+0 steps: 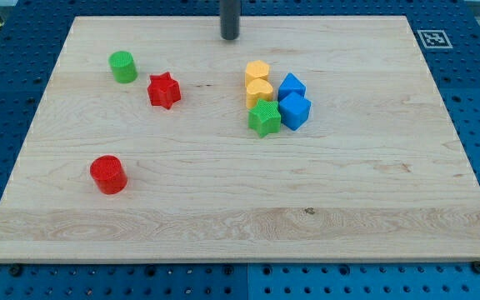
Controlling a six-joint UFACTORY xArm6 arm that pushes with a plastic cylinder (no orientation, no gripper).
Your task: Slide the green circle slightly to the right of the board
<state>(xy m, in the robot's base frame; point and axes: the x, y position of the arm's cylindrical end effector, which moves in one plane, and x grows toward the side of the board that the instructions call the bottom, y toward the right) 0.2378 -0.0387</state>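
Note:
The green circle (pixel 123 67) stands at the board's upper left. My tip (pixel 229 37) is near the view's top centre, well to the right of the green circle and slightly above it, touching no block. A red star (pixel 164 91) lies just right of and below the green circle.
A red circle (pixel 107 174) sits at the lower left. A cluster right of centre holds a yellow hexagon (pixel 257 72), a yellow heart (pixel 260 92), a green star (pixel 264 118) and two blue blocks (pixel 291 86) (pixel 294 111). The wooden board (pixel 348 208) lies on a blue pegboard table.

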